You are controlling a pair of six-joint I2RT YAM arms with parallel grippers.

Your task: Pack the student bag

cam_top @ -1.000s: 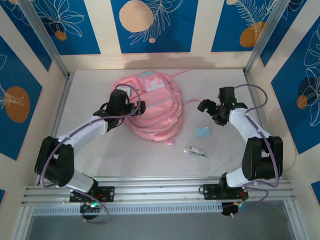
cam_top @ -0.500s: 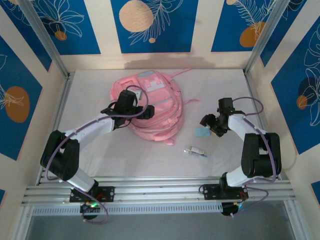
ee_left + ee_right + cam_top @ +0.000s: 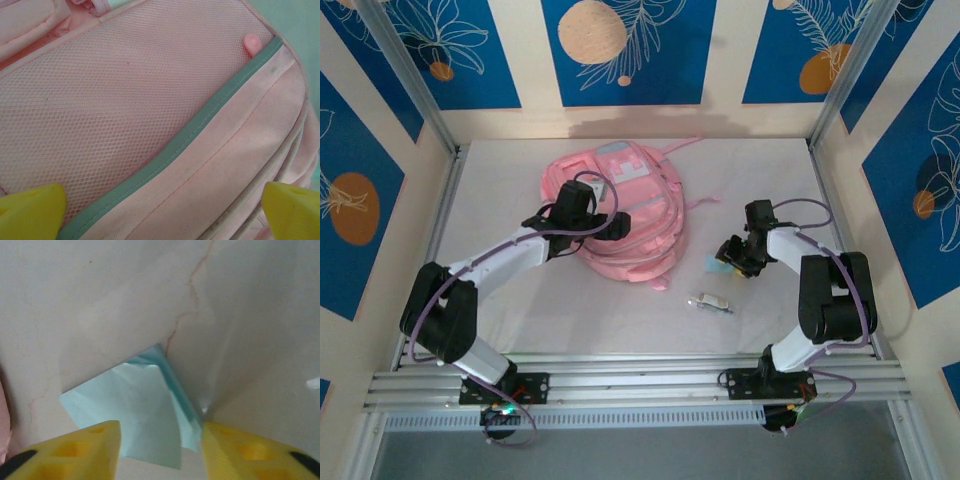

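Right claw (image 3: 160, 452) is down on the bench (image 3: 570, 310) over a pale blue paper pad (image 3: 132, 412), sticky notes by the look of it. Jaws are part-way apart: one fingertip sits over the sheet, the other is at its edge. Can't tell if it actually has a hold. The near part of the pad is buckled up off the bench.

My read on doing this pick well:
- thin flat stock on a hard surface, so the risk is pinching one sheet, not the pad
- get both fingertips down to the bench on opposite edges before squeezing
- lift slowly and check that the whole pad comes up

Student bag (image 3: 645, 235) lies flat mid-bench, near the pad and to its left. Left claw (image 3: 160, 215) hangs over it, jaws wide apart and gripping nothing. Below it is the mesh pocket (image 3: 115, 100) with teal trim (image 3: 190, 137).

What's in the way:
- I see no open compartment, so something must be held open before the pad goes in
- a pink strap (image 3: 698, 203) trails off the bag towards the right arm
- a small pale item (image 3: 711, 302) lies close by on the near side of the pad; can't identify it
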